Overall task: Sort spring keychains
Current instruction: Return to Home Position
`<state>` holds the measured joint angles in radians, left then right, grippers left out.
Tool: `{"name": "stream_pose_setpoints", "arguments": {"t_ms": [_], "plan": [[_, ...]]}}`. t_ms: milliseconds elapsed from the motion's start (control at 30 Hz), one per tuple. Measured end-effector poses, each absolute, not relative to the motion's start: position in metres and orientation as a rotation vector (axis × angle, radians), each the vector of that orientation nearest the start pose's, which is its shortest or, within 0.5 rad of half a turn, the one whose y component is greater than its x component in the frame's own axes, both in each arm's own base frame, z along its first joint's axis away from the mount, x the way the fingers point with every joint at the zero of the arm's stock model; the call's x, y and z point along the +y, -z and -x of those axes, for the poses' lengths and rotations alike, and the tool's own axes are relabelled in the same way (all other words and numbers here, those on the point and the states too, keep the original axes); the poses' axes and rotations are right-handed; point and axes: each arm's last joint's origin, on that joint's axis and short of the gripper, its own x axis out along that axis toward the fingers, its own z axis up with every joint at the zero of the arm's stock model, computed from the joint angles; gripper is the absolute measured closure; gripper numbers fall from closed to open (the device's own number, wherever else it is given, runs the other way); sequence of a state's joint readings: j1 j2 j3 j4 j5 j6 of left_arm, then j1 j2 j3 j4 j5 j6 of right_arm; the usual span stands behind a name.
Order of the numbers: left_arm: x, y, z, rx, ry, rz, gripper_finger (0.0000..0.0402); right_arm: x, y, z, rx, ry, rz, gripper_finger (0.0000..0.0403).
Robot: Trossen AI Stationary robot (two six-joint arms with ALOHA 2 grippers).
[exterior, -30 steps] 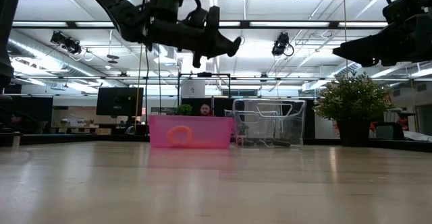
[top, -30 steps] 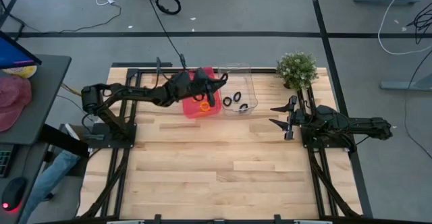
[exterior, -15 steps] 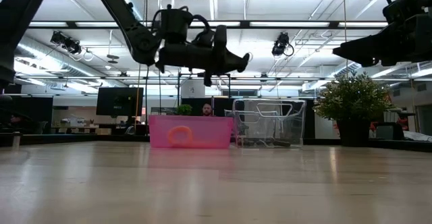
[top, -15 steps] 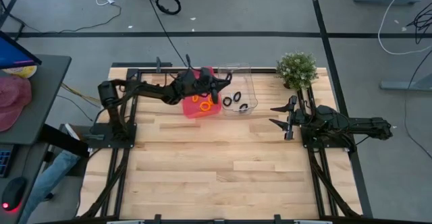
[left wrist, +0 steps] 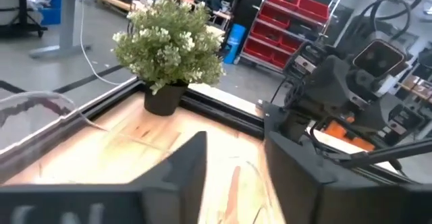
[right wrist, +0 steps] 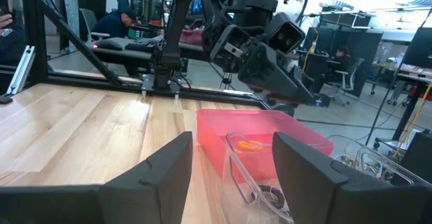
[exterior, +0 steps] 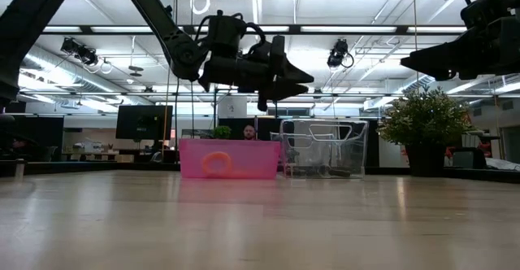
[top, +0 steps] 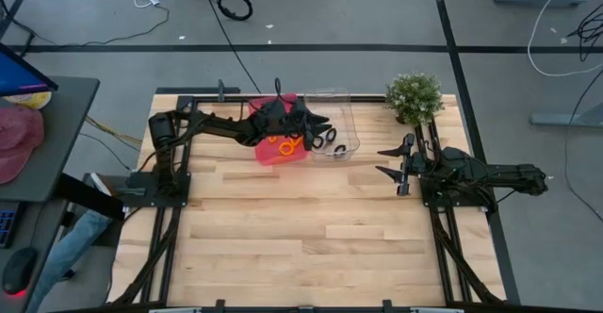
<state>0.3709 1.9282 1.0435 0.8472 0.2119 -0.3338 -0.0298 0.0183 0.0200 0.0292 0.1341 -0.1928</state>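
Pale wooden tabletop (top: 283,238) is carrying two bins at its far edge. Small orange coiled keychains (top: 285,146) are lying in the pink-red plastic bin (top: 267,155), small black coiled keychains (top: 330,143) in the clear plastic bin (top: 350,115) just beside it. Directly above them the left gripper (top: 318,130) is hovering, jaws spread and empty, so its retreat is probably going upward first. Well apart, the right gripper (top: 380,160) is waiting, also spread.

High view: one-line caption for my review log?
Left gripper open above red bin holding orange spring keychains and transparent bin holding black spring keychains; right gripper parked open near plant.
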Motion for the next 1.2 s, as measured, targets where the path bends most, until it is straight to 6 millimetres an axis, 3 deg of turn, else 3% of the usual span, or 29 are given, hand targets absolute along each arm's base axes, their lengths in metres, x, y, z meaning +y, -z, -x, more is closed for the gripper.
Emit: {"name": "stream_pose_setpoints", "arguments": {"t_ms": [167,300,667,867,1000,1200], "plan": [[0.142,-0.193,-0.385,0.036,-0.156,0.388,0.0181,-0.007,-0.172,-0.097,-0.015,0.166,0.191,0.0195],[0.137,-0.188,-0.386,0.092,-0.130,0.417,0.0154,-0.007,-0.172,-0.097,-0.015,0.166,0.191,0.0195],[0.128,-0.197,-0.386,0.090,0.062,0.428,0.0164,-0.007,-0.172,-0.097,-0.015,0.166,0.191,0.0195],[0.120,-0.183,-0.384,0.261,0.166,0.580,0.0165,-0.007,-0.172,-0.097,-0.015,0.167,0.191,0.0195],[0.094,-0.184,-0.382,0.300,0.334,0.469,0.0165,-0.007,-0.172,-0.097,-0.015,0.166,0.191,0.0195],[0.039,-0.199,-0.354,0.235,0.089,0.193,0.0165,-0.007,-0.172,-0.097,-0.015,0.167,0.191,0.0195]]}}
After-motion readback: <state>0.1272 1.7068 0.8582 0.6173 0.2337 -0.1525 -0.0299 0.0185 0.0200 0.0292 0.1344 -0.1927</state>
